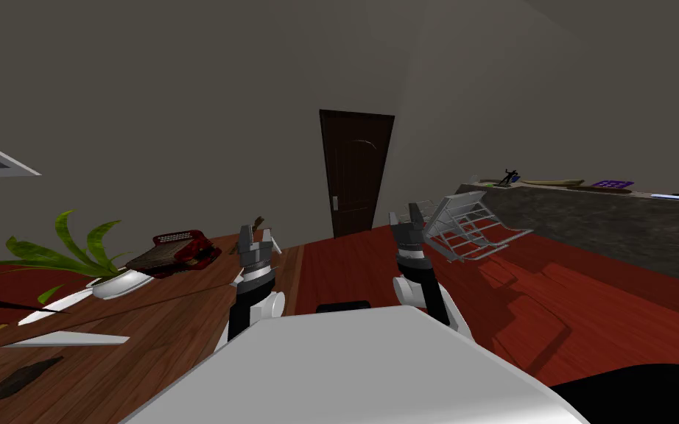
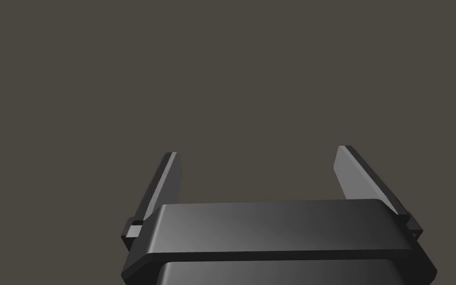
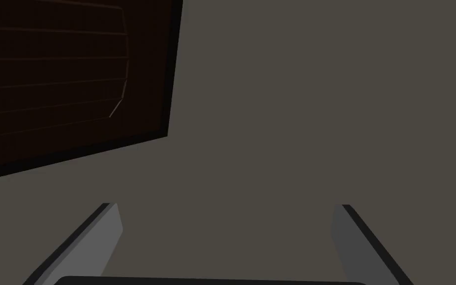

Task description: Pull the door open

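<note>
The left gripper (image 1: 257,237) and right gripper (image 1: 410,215) both stand wide open and hold nothing. The dark door (image 1: 356,173) is shut, well ahead of them. Any reach from here would likely fall short of its handle (image 1: 336,202), and a swing could snag the wire rack (image 1: 470,224) near the right gripper.

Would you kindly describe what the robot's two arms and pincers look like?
The left arm and right arm are black with white rounded joints and grey banded wrists. The left pincer and right pincer each have a dark boxy body bearing two thin, light grey, blade-like fingers.
</note>
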You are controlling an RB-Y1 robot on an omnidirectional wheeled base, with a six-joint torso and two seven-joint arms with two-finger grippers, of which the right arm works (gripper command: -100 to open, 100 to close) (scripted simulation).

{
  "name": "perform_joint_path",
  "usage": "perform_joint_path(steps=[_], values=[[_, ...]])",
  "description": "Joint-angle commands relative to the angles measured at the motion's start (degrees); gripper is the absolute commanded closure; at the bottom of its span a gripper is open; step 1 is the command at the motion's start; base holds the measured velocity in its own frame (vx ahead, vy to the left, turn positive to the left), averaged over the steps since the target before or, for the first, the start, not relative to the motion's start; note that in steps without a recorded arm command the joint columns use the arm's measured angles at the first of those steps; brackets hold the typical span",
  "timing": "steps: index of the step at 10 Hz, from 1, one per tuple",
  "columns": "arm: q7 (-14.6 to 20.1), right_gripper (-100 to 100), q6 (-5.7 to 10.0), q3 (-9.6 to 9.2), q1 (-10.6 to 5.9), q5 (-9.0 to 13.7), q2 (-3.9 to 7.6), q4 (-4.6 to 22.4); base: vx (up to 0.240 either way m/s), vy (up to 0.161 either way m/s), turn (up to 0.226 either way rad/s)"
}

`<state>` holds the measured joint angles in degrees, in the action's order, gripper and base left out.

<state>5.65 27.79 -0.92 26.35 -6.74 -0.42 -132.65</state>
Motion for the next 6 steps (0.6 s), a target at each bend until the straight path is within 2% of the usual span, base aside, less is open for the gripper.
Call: perform_joint_path(steps=[1,3,6], values=[[1.4,-100,-0.21,0.34,-0.86,1.1,0.72,1.8,0.060,-0.009,0.107],[3.0,-100,-0.45,0.72,-1.83,2.3,1.43,3.7,0.130,-0.010,0.098],[6.6,-100,-0.98,1.55,-3.97,5.0,2.64,8.1,0.143,0.008,0.127]])
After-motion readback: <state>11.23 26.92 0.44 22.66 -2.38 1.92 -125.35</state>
